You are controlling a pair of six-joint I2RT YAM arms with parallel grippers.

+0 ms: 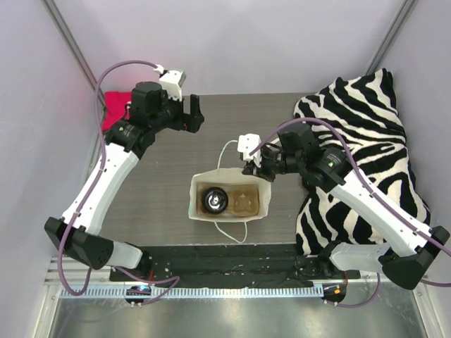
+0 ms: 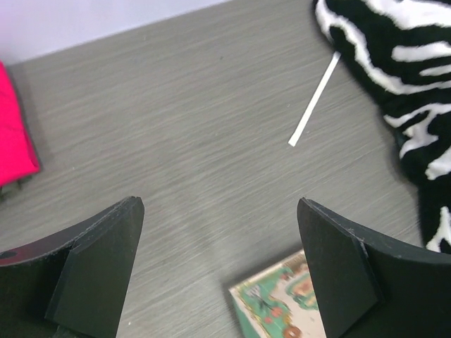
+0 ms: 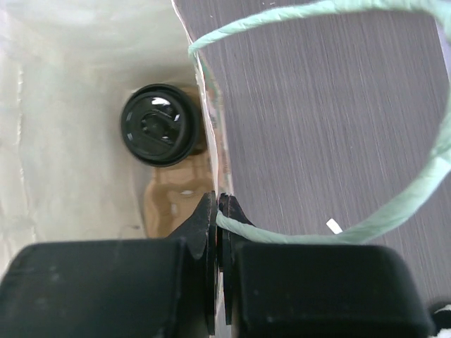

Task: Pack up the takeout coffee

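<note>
1. One small tan kraft-paper takeout coffee (image 1: 215, 200) stands upright inside the white paper bag (image 1: 194, 193). Its long axis is vertical, and its round black plastic lid (image 3: 159, 125) faces straight up into the top camera.
2. In the top view it sits in the bag's left half, on a beige moulded-pulp carrier tray (image 1: 246, 202). The tray's other pocket lies just to its right.
3. The bag's mouth is open upward. The bag stands mid-table on the dark grey wood-grain table (image 1: 162, 183), with bare tabletop on its left and far sides. A zebra-striped cloth (image 1: 366, 120) lies near its right side.
4. The right gripper (image 3: 220, 211) has its fingers pressed together on the bag's far rim, near its right corner. A pale green twisted-paper handle (image 3: 423, 176) loops out beside it.
5. The left gripper (image 2: 218, 211) is over bare table at the far left, well apart from the bag. Its fingers are spread wide with nothing between them.
6. Only the right wrist view shows the pinch on the rim and the lid's moulding. The left wrist view shows a thin white strip (image 2: 315, 98) lying on the table. The bright pink cloth (image 1: 113, 109) shows in the top and left wrist views.
</note>
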